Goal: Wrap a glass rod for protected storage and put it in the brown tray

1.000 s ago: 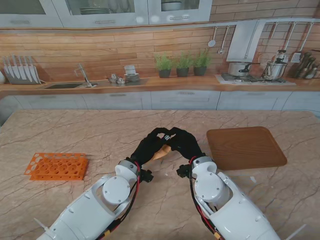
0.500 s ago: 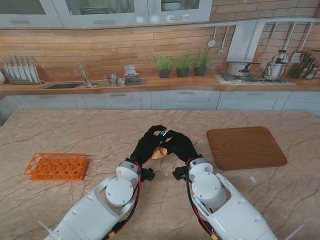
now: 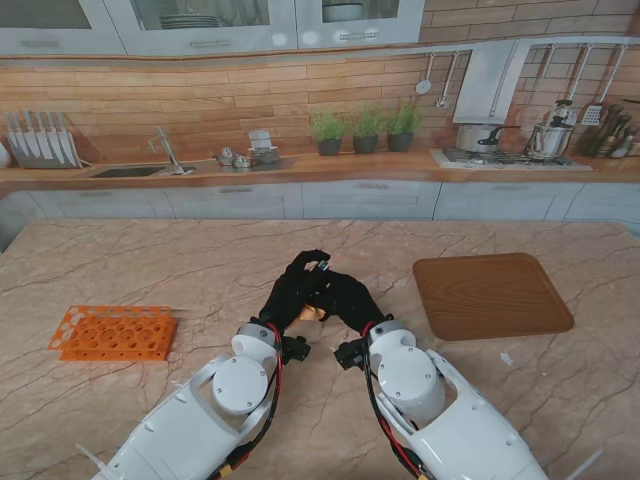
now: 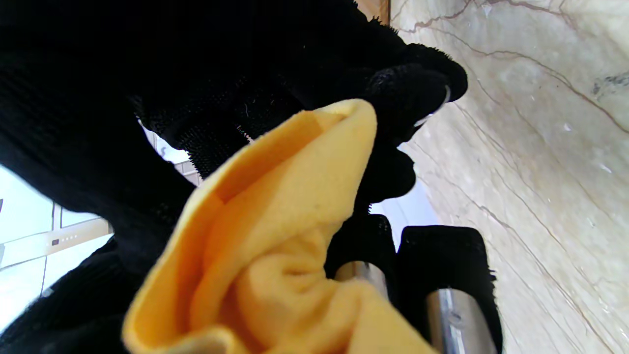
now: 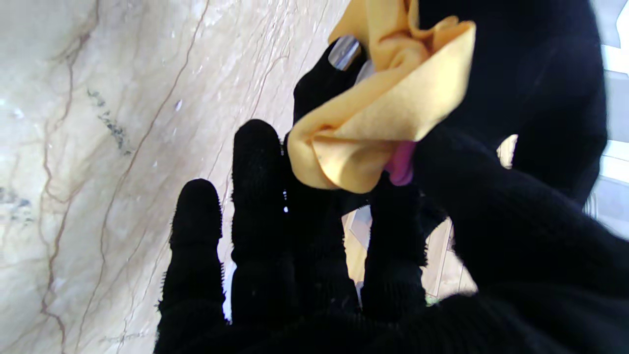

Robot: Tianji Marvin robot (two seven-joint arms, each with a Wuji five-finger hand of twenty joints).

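Over the last second both arms have drawn closer together, and the yellow cloth (image 3: 312, 311) now shows as only a sliver between the gloves. The left hand (image 3: 298, 288) and right hand (image 3: 347, 296) both clutch the bunched cloth above the worktop (image 3: 150, 260), left of the brown tray (image 3: 492, 295). Wrapping seems nearly finished; the glass rod itself is hidden.

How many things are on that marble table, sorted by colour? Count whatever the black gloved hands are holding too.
Orange: 1, the test-tube rack.
Brown: 1, the tray.
Yellow: 1, the cloth, bunched between the left hand and right hand.
Total: 3. The glass rod cannot be made out.
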